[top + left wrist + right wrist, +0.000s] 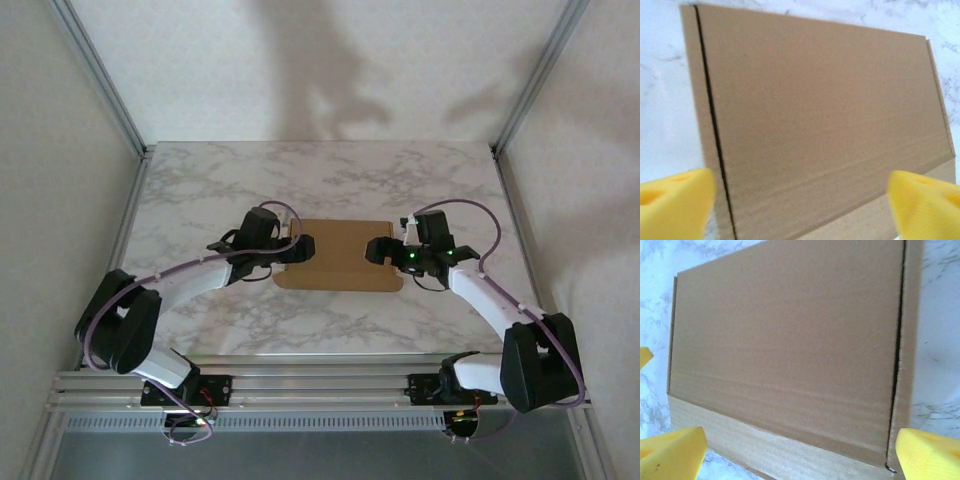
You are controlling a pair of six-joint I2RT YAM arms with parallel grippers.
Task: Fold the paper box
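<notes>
Nearest me, the left gripper [298, 248] sits at the left end of the box [338, 255] and the right gripper [378, 250] at its right end. Both have their yellow fingers [675, 200] spread wide, holding nothing. The box lies flat and closed in the middle of the marble table [200, 190], between the two grippers and well back from the far edge.

I judge it light and thin. It looks stiff enough across the lid but ready to give at its creases and dent at the corners, and smooth enough to skate on the marble if pushed from one side alone. A dark seam [710, 125] runs along each short end, where the lid meets a narrow strip. Either seam looks the likeliest place to get a finger under. Otherwise I would pinch the short ends, one gripper each, and keep the pressure gentle. Beyond the box the table runs on to the far wall.
</notes>
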